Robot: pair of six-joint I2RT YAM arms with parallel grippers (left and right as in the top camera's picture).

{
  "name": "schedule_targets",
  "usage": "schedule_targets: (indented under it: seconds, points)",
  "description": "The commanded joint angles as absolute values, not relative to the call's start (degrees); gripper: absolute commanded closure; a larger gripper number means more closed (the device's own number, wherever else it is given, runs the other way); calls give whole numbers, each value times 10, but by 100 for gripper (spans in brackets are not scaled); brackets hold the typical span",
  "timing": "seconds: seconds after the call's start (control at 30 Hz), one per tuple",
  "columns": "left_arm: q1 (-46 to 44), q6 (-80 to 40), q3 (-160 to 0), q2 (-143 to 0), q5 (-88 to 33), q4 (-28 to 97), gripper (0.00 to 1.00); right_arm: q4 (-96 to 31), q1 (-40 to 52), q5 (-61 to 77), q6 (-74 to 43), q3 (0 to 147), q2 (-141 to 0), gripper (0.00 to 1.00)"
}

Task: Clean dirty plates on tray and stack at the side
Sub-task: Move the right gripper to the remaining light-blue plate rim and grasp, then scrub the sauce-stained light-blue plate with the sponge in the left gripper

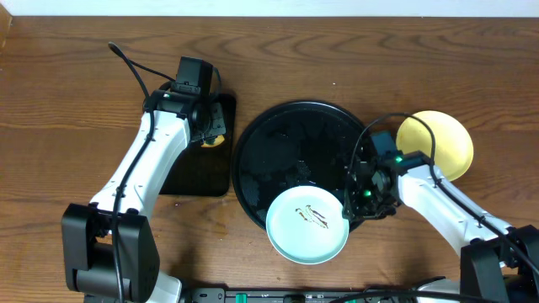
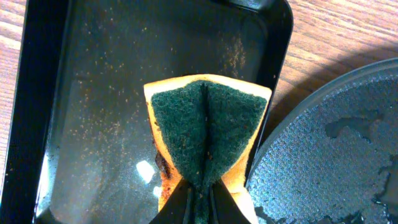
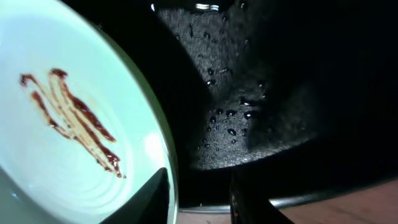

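I am watching my left end effector (image 2: 199, 202) pinching a folded green-and-yellow sponge (image 2: 205, 127) over the small rectangular tray (image 2: 93, 93), upper left in the overhead view. My right end effector (image 3: 199, 183) is straddling the rim of the streaked mint plate (image 1: 307, 223), which is lying on the lower edge of the round tray (image 1: 286, 143). I cannot tell whether it is clamping. The yellow plate (image 1: 435, 145) is sitting on the counter (image 1: 67, 101), right of that tray.
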State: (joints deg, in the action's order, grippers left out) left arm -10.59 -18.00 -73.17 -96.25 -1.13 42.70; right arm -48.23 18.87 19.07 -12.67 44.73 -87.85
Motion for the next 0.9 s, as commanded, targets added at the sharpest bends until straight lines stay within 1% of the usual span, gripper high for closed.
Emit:
schedule_targets:
  seconds: [0.0,0.07,0.23,0.33,0.5,0.6,0.7,0.87]
  points:
    - [-105,-177,-731,-962,-6,429,92,-468,196,204,-148,431,-880,77]
    - [-105,-177,-731,-962,-6,429,92,-457,196,204,-148,426,-880,86]
    - [-105,-177,-731,-962,-11,428,92,-407,195,204,-153,425,-880,94]
    - [-105,-177,-731,-962,-35,428,92,-352,195,187,-171,425,-880,99]
    - [-105,-176,-731,-962,-107,422,93,-235,195,137,-199,425,-880,99]
    - [-111,-176,-731,-962,-149,418,92,-189,196,135,-206,425,-880,99]
    - [-130,-162,-731,-962,-181,413,92,-170,196,133,-210,425,-881,99]
    - [-186,-159,-729,-962,-184,393,92,-168,196,109,-210,425,-881,99]
